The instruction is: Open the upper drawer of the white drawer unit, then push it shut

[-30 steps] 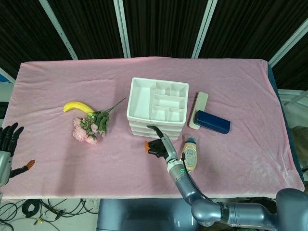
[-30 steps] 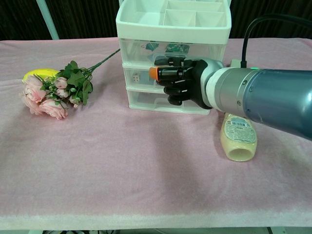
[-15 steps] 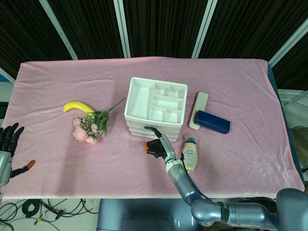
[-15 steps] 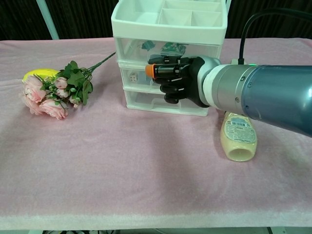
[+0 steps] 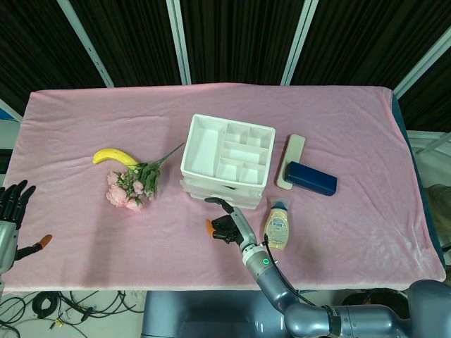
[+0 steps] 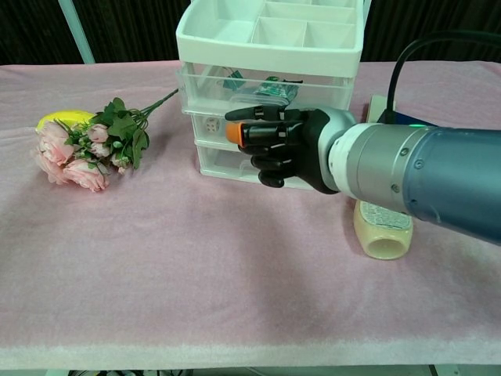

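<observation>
Pink cloth covers the counter (image 5: 338, 232) from edge to edge, with dark slatted panels behind it. Near the middle stands the white drawer unit (image 5: 227, 158), its divided top tray facing up. The upper drawer (image 6: 235, 81) sits pulled out a little, its clear front just ahead of the drawers below. The right robot hand (image 6: 275, 145) is at the unit's front, fingers curled inward at the drawer fronts — whether they hook the drawer or close on nothing I cannot tell.

Wide bare cloth lies toward the near edge. A squeeze bottle (image 5: 278, 225) lies just to the right of the arm, close by the unit's front corner. Farther right lie a navy case (image 5: 310, 178) and a pale flat block (image 5: 291, 161), touching. To the left, apart from the unit, lie a flower bunch (image 5: 134, 184) and a banana (image 5: 114, 155).

At the far left edge the left robot hand (image 5: 10, 211) hangs off the counter, fingers spread and holding nothing.
</observation>
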